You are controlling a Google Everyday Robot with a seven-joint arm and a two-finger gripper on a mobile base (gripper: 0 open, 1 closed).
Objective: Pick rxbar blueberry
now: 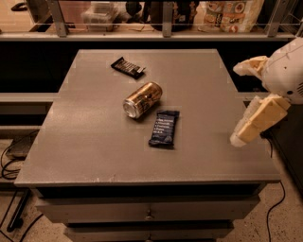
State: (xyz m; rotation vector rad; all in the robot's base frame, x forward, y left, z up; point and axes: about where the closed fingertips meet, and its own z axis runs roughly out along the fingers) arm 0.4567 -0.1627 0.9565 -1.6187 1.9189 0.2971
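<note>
The rxbar blueberry (164,128) is a flat dark navy wrapper with rows of light text, lying flat near the middle of the grey table (90,142), just right of and below a gold can. My gripper (236,104) hangs over the table's right edge, well to the right of the bar and above the surface. Its two cream fingers (259,120) are spread wide apart with nothing between them.
A gold can (142,99) lies on its side just up-left of the bar. A smaller black bar wrapper (128,67) lies at the table's back. A shelf with bags and containers (227,14) runs behind. Drawers sit below the front edge.
</note>
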